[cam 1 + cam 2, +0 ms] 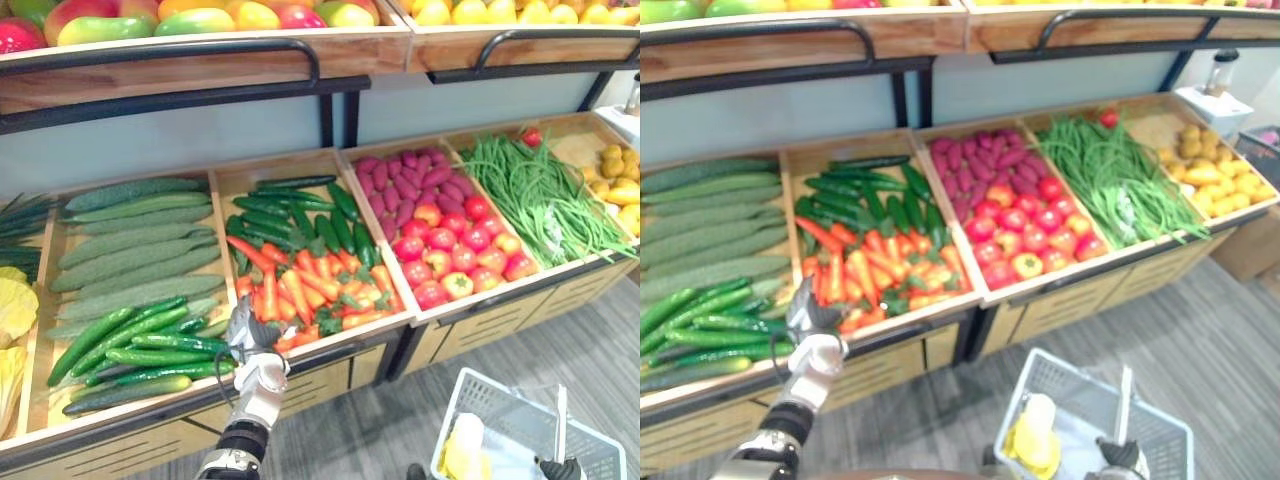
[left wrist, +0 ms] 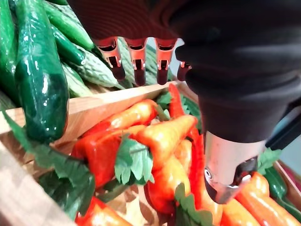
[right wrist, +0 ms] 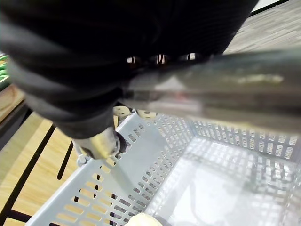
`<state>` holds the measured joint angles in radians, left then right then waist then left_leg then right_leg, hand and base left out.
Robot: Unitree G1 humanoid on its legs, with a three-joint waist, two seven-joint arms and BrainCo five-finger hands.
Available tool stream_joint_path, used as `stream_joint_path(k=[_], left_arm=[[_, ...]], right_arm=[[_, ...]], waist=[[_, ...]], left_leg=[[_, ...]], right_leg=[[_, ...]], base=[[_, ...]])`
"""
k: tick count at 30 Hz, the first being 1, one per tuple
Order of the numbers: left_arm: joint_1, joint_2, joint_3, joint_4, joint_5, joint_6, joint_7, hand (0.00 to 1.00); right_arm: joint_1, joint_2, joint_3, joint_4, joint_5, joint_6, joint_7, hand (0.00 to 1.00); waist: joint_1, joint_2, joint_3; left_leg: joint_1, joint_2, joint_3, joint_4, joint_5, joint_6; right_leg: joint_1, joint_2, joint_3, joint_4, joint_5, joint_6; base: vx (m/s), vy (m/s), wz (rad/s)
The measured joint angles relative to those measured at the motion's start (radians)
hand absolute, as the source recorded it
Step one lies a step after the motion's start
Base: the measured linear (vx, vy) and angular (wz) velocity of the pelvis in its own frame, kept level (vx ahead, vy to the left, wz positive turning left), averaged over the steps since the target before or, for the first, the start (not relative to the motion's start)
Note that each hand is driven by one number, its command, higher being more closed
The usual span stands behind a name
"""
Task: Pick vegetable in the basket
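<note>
I can read no words, numbers, labels or signs here, neither on the wooden bins (image 1: 270,170) nor on the basket (image 1: 510,405).

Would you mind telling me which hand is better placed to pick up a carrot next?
Left. The left hand hovers open over the carrots, while the right hand grips the handle of the basket.
</note>
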<state>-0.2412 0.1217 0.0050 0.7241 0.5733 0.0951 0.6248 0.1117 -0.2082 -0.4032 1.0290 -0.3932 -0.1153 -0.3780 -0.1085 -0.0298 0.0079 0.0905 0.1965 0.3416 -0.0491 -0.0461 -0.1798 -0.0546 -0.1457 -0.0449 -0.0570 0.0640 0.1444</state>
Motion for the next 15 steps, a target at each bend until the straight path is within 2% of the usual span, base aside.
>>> stream_joint_path(k=[6,7,10,15], left_arm=[[-0.038,0.0,0.003,0.049,-0.001,0.001,0.0,0.0],[-0.047,0.0,0.004,0.064,-0.002,0.0,0.001,1.0],[-0.068,0.002,0.04,0.123,-0.006,0.001,0.002,1.0],[-0.114,0.051,0.123,0.205,-0.032,0.001,0.016,1.0]], right_arm=[[0.006,-0.02,0.001,0.0,0.0,0.0,0.0,1.0],[0.006,-0.022,0.001,0.0,0.0,-0.001,0.0,1.0],[0.004,-0.022,0.001,-0.001,0.001,-0.002,0.0,1.0],[0.009,-0.031,0.001,-0.001,0.001,-0.003,0.0,1.0]], waist=[[-0.006,0.012,0.002],[-0.008,0.012,0.002],[-0.022,0.012,0.003],[-0.024,0.016,0.007]], left_leg=[[0.001,0.002,0.024,0.002,-0.008,-0.004],[0.002,0.002,0.029,0.002,-0.01,-0.004],[0.001,0.002,0.036,0.002,-0.014,-0.005],[0.005,0.01,0.062,0.021,-0.033,-0.01]], right_leg=[[-0.015,0.005,0.023,-0.001,0.001,0.001],[-0.017,0.006,0.026,-0.001,0.001,0.001],[-0.023,0.007,0.033,-0.002,0.001,0.001],[-0.03,0.015,0.058,-0.002,0.001,0.001]], base=[[0.02,-0.002,-0.12],[0.02,0.001,-0.08],[0.02,-0.002,-0.09],[0.01,-0.008,-0.16]])
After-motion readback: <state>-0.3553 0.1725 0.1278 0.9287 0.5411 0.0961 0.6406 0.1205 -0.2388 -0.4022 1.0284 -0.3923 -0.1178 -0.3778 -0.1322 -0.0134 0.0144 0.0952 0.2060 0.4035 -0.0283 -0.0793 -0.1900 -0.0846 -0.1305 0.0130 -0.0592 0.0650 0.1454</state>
